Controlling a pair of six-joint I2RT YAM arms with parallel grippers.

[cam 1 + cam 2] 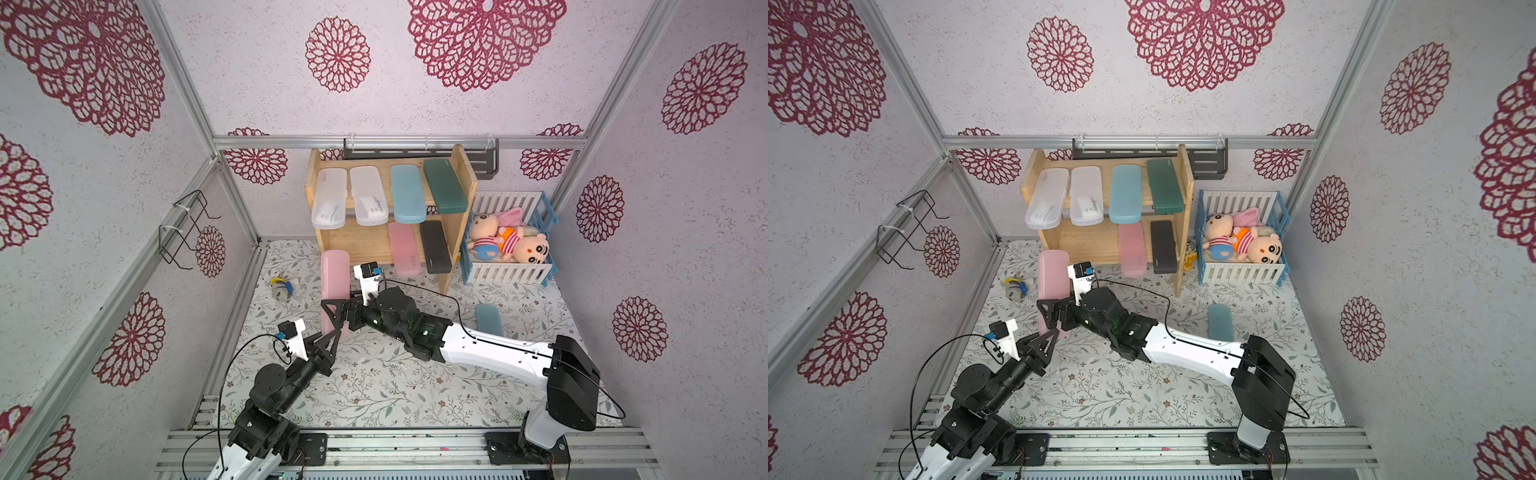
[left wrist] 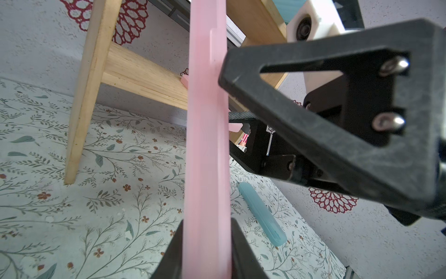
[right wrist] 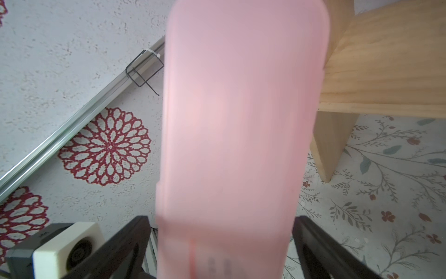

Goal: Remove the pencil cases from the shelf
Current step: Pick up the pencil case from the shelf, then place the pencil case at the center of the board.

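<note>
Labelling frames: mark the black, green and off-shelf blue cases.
black case (image 1: 434, 246), in a top view, lid middle.
green case (image 1: 445, 186), in a top view, lid middle.
off-shelf blue case (image 1: 489, 318), in a top view, exposed end.

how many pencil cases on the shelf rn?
6. Upper tier of the shelf: white case, second white case, light blue case, dark green case. Lower tier: pink case, black case. Lower tier's back is partly hidden. Excluded: held pink case.
</note>
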